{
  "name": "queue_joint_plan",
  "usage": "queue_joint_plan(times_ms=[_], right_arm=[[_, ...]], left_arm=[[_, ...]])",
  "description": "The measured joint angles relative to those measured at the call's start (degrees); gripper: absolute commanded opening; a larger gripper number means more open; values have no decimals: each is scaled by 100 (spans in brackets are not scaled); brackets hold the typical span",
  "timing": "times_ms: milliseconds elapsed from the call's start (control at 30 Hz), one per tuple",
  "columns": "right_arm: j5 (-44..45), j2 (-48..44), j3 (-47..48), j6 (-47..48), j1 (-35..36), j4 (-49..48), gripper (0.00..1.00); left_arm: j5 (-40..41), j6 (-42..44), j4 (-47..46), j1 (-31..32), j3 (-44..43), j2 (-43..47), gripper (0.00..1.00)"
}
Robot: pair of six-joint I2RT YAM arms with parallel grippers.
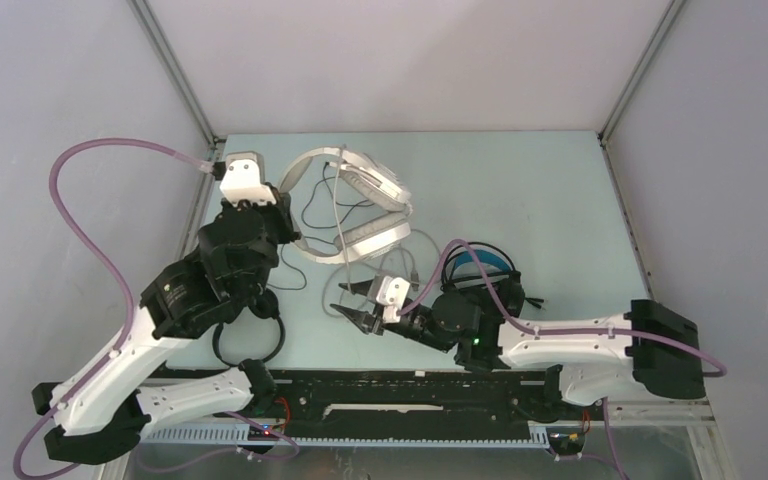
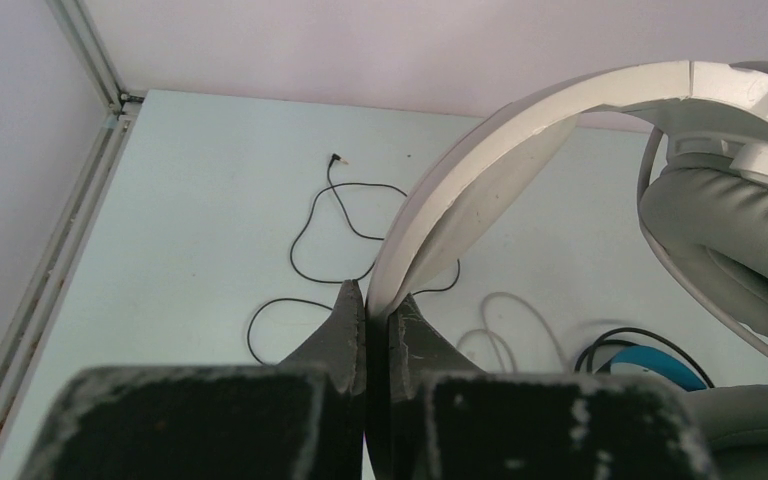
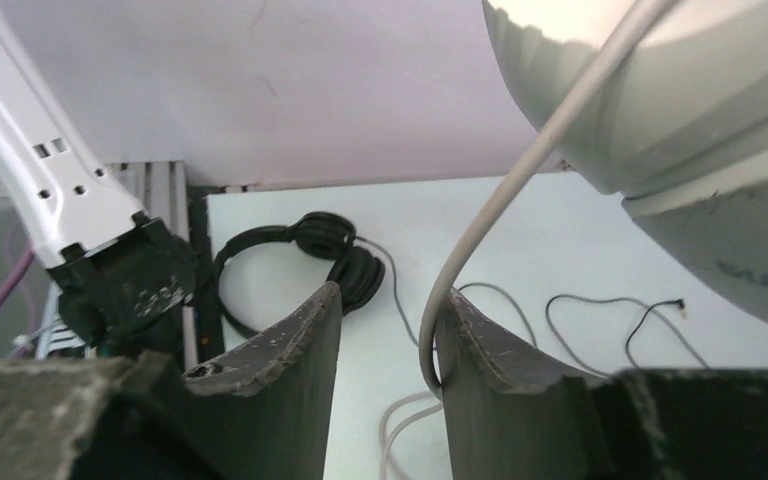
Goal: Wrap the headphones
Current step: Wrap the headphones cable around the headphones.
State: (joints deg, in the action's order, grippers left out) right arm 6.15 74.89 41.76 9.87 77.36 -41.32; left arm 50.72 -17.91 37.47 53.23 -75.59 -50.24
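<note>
Only the left wrist view shows the left pincer [image 2: 378,298] clamped tight on the middle of the white headphones' [image 1: 378,236] headband [image 2: 480,160], which rises from the fingers and curves up to the right. From above, that grip is hidden under the arm. The right wrist view shows the right pincer [image 3: 390,295] standing open, with the grey cable [image 3: 480,220] running down through the gap. The cable lies against the inner face of one finger and is not pinched.

From above, the white headphones are held up in the air over the left half of the bench [image 1: 540,200], the headband arching toward the left and far side and both ear cups on the right. An ear cup looms over the right pincer.

The black-and-blue headphones [image 1: 482,262] lie just behind the right wrist. The small black headphones [image 3: 305,240] lie at the near edge beside the left arm [image 3: 60,190]. A thin black cable trails across the bench, its plug [image 2: 335,158] toward the far-left corner.
</note>
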Motion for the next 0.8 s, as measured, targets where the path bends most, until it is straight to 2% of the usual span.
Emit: queue_joint_plan(times_ms=[433,800], right_arm=[[319,1432,-485,457,13,-2535,46],[313,2389,-538,251,-15,-3641,45]], left_arm=[[-334,-162,273,0,-479,-7,0],[-623,-256,396,0,-793,2,0]])
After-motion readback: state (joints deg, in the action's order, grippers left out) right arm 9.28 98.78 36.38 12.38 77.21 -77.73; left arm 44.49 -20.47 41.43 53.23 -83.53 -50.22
